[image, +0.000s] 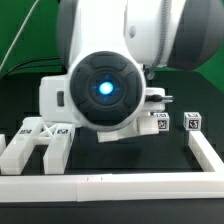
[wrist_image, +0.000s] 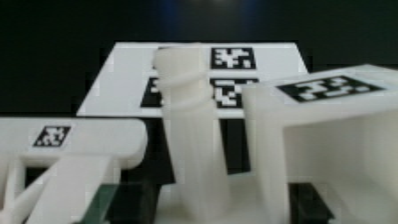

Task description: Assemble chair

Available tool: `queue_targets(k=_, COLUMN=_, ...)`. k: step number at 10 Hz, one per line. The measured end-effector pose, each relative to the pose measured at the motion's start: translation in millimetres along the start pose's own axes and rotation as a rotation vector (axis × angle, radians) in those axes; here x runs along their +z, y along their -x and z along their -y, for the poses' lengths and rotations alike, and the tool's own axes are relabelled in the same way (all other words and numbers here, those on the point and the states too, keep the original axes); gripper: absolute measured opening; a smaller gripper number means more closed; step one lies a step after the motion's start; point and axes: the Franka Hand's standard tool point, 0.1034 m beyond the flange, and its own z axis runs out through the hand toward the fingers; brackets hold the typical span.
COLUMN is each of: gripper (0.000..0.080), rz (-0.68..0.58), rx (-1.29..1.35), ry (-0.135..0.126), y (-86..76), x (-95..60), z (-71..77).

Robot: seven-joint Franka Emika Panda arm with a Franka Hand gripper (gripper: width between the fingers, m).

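Observation:
In the wrist view my gripper (wrist_image: 222, 205) is shut on a long white chair post (wrist_image: 192, 130) that runs away from the jaws; dark fingers (wrist_image: 128, 200) flank it. A white chair block with a tag (wrist_image: 320, 92) stands close on one side, another tagged block (wrist_image: 63, 138) on the other. In the exterior view, tagged white chair pieces (image: 45, 135) lie at the exterior view's left and two small tagged pieces (image: 160, 123) (image: 192, 122) at its right. The fingers are hidden there behind the arm.
The flat marker board (wrist_image: 143, 70) with several tags lies beyond the post. The arm's round wrist with a blue light (image: 104, 88) fills the exterior view's middle. White border rails run along the front (image: 110, 185) and the right (image: 205, 150).

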Motion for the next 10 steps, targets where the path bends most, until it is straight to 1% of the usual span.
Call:
queue_targets(k=1, gripper=0.0325, rz=-0.017, rx=0.013, ry=0.009, y=-12.4, x=-2.5, z=0.4)
queue_targets(k=3, gripper=0.0325, rz=-0.067, rx=0.014, ry=0.021, y=-10.8, x=-5.9, z=8.1)
queue_targets(k=4, gripper=0.0325, rz=-0.068, rx=0.023, ry=0.019, y=-10.1, x=-3.8, z=7.3)
queue_targets(k=6, gripper=0.0325, rz=-0.084, rx=0.062, ry=0.019, y=-20.1, x=-3.3, z=6.1)
queue_targets(k=7, gripper=0.0325, rz=-0.087, rx=0.061, ry=0.022, y=-22.2, x=-2.7, z=7.5)
queue_targets(k=8, gripper=0.0429, rz=-0.088, rx=0.062, ry=0.02, y=-21.9, x=-3.0, z=6.5)
queue_targets(k=9, gripper=0.0562, rz=-0.087, rx=0.063, ry=0.019, y=-22.1, x=-2.6, z=5.9)
queue_targets(k=10, gripper=0.0622, rz=-0.086, rx=0.063, ry=0.019, y=-22.2, x=-2.5, z=5.8)
